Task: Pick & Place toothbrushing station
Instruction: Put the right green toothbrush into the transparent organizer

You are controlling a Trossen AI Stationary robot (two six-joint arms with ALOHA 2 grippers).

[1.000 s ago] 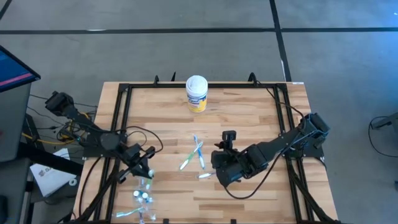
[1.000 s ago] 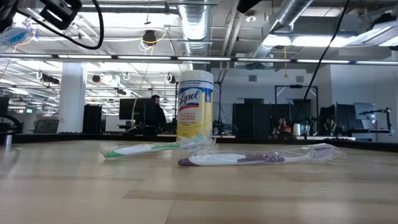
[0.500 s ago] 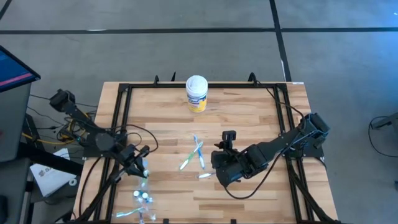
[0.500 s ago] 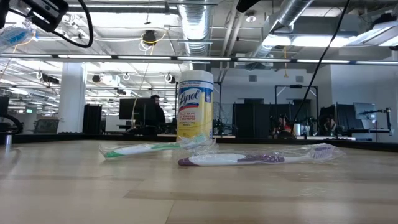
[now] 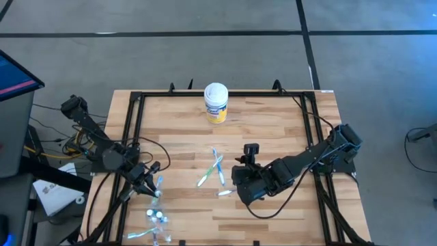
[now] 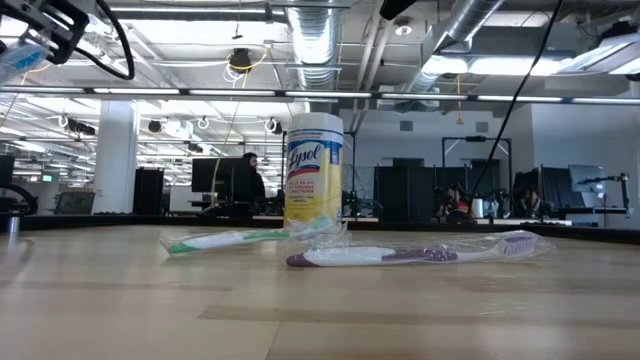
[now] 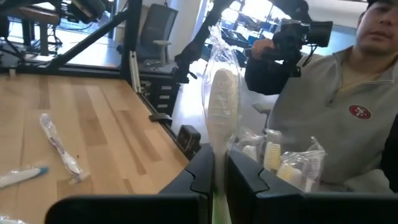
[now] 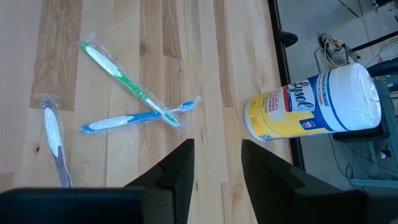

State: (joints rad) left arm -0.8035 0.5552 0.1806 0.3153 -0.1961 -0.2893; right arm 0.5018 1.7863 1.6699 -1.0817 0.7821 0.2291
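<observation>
Over at the desk's (image 5: 273, 123) left edge, the left end effector (image 5: 154, 188) had slid further left and toward the near side than a second earlier, when it sat around the frame rail a little more inboard. It was clenched on a wrapped toothbrush (image 7: 222, 118), whose white head stood up between the two dark fingers (image 7: 202, 167) in the left wrist view, with a person in a grey sweatshirt (image 7: 329, 124) beyond the desk edge. In the low view that arm had drawn out to the upper left corner, where half a second before more of it was showing.

Just below that end effector in the high view lay a small pile of wrapped items (image 5: 157, 217) near the desk's front-left corner, same spot as before.

Toward the middle, nothing budged: the green toothbrush (image 5: 205, 178) and the blue toothbrush (image 5: 218, 166) lay crossed and touching, with a purple-handled toothbrush (image 6: 410, 255) just beside them. The wipes canister (image 5: 216, 102) stood upright at the far side, well apart from them.

On the right, the right end effector (image 5: 240, 179) hung just beside the brushes exactly where it had been, its fingers (image 8: 177, 168) parted and holding nothing.
</observation>
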